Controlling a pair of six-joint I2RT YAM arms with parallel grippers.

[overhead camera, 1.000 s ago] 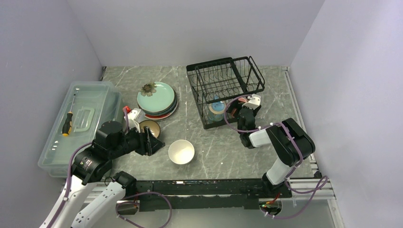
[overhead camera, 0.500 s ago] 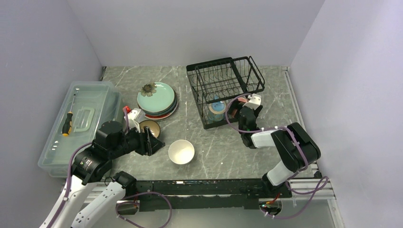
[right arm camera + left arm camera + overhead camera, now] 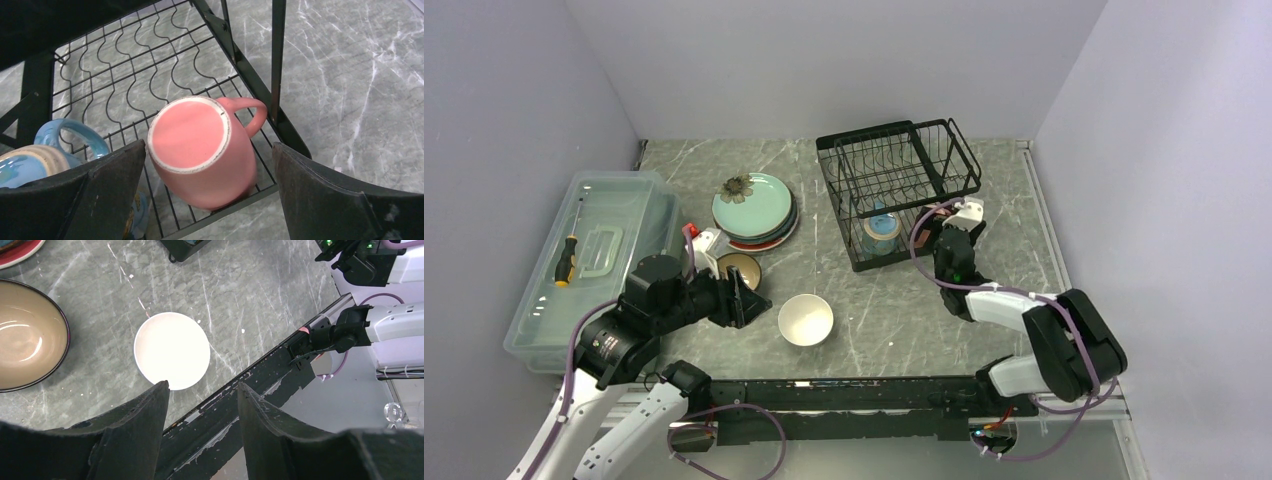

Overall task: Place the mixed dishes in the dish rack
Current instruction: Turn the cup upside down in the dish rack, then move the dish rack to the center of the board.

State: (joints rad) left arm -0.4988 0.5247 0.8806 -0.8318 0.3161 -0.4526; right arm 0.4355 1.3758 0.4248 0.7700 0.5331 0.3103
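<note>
The right gripper (image 3: 209, 144) stands wide open over the near corner of the dish rack (image 3: 150, 55), a finger on either side of the pink mug (image 3: 200, 150) but not clamping it; the mug lies tilted on the rack's wire floor, base up toward the camera, handle beside a corner post; just beside it in the same tier sits the blue mug (image 3: 45, 155); so both mugs look loaded. The left gripper (image 3: 202, 385) hangs open and empty above the white bowl (image 3: 171, 350), which sits on the table (image 3: 260, 285) near the brown bowl (image 3: 25, 347); the plates (image 3: 754, 205) are stacked well apart from the rack, mint-green one on top; both bowls and every plate therefore remain to be loaded, and the rack's plate slots look bare, so I judge the job under half done. From above, the right arm hides the pink mug; the lower plates show only as rims, so their number cannot be told; the blue mug is cut off at the wrist picture's edge; whether the right gripper's near finger touches the pink mug is unclear.
</note>
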